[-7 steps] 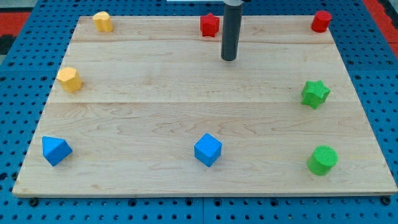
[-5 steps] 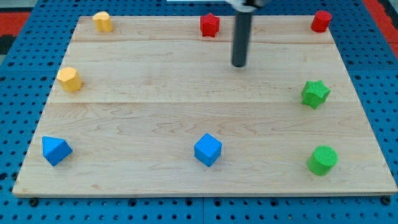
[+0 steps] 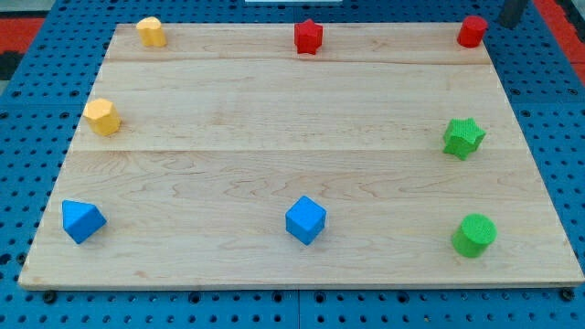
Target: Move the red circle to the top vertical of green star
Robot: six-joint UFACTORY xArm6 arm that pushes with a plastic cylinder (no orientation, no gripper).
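My tip — dark, no claw — sits right of the red circle, above the green star.

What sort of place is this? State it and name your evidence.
Probably a robotics lab bench for block-pushing trials: a pale wooden board lies on a blue perforated base, with small coloured blocks like the red circle and green star. My tip sits beside the red circle.

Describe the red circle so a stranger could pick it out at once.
Start at the wooden board and go to its corner at the view's top right. The red circle stands there, above the green star. Unlike the red star at top centre, it is a smooth round cylinder.
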